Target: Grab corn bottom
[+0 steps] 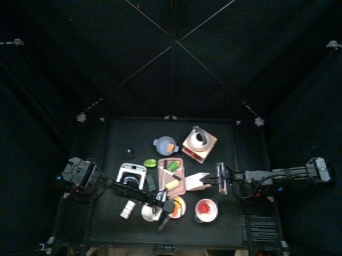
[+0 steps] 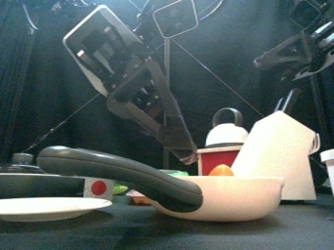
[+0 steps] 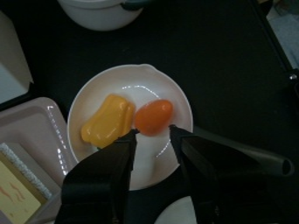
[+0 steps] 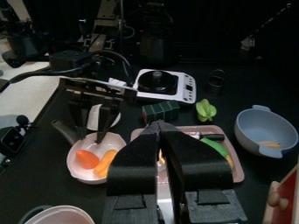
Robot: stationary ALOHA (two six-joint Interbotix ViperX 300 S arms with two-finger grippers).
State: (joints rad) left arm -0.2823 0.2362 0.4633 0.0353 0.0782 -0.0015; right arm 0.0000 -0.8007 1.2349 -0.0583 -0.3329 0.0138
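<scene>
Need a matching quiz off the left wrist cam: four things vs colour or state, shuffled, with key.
Things:
1. corn piece
2. round fruit beside it
3. bowl holding both
4. left claw

Colour or state:
A. white
B. open, over the bowl
C. yellow
D. orange

Pairs: 1-C, 2-D, 3-A, 4-B
</scene>
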